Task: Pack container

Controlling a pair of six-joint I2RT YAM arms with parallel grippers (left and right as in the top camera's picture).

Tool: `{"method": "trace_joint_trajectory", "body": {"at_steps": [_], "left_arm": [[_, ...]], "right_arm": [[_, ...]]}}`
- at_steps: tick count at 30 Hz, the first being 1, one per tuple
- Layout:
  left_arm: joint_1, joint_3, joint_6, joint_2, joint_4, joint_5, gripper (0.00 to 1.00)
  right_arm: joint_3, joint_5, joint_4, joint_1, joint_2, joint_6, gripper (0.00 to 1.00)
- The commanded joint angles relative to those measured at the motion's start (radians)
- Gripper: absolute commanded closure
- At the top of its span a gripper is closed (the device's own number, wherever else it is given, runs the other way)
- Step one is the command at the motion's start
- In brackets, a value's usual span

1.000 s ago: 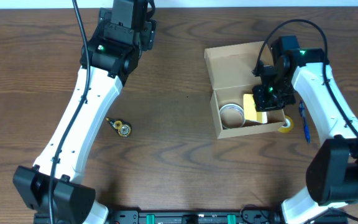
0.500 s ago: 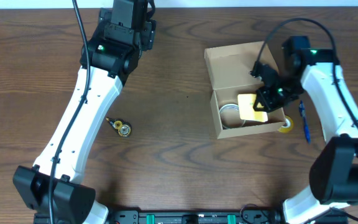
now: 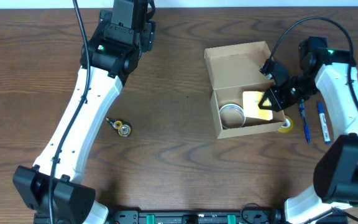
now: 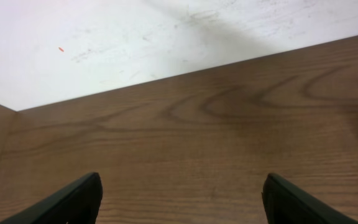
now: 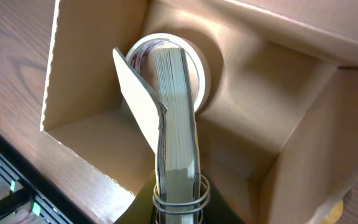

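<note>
Notepad [image 3: 254, 102] farther right; container [image 3: 238, 62] open, tan

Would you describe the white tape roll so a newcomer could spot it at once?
Find the open cardboard box on the right side of the table. The white tape roll lies flat inside it, at the left end. The yellow roll nearby sits outside the box's right corner.

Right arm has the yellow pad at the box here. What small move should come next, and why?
Probably lower the right gripper a little and open it. It is shut on the yellow pad, held edge-on over the open container, whose floor is free beside the white tape roll, so the pad should drop in beside it.
</note>
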Motion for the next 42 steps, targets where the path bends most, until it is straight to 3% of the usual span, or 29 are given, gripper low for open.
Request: {"method": "trace_joint_trajectory", "body": {"at_steps": [1, 9, 10, 12, 13, 24, 29, 37, 42], "left_arm": [[0.005, 0.023, -0.011, -0.014, -0.003, 0.003, 0.18], [0.029, 0.023, -0.012, -0.014, -0.003, 0.004, 0.19], [0.029, 0.023, -0.012, -0.014, -0.003, 0.004, 0.19], [0.029, 0.023, -0.012, -0.014, -0.003, 0.004, 0.19], [0.029, 0.023, -0.012, -0.014, -0.003, 0.004, 0.19], [0.029, 0.023, -0.011, -0.014, -0.006, 0.004, 0.19], [0.029, 0.023, -0.012, -0.014, -0.006, 0.004, 0.19], [0.029, 0.023, -0.011, -0.014, -0.006, 0.021, 0.19], [0.029, 0.023, -0.011, -0.014, -0.014, 0.023, 0.19]], "right_arm": [[0.020, -0.015, -0.001, -0.037, 0.006, -0.023, 0.97], [0.020, -0.019, -0.001, -0.055, 0.006, -0.021, 0.96], [0.020, -0.019, -0.001, -0.055, 0.006, -0.019, 0.92], [0.020, 0.004, 0.016, -0.055, 0.006, 0.031, 0.16], [0.020, 0.030, 0.027, -0.055, 0.006, 0.066, 0.01], [0.020, 0.093, 0.045, -0.054, 0.006, 0.163, 0.01], [0.020, 0.251, 0.044, -0.053, 0.006, 0.335, 0.03], [0.020, 0.201, 0.049, 0.000, 0.006, 0.336, 0.01], [0.020, 0.195, 0.069, 0.025, 0.006, 0.319, 0.53]]}}
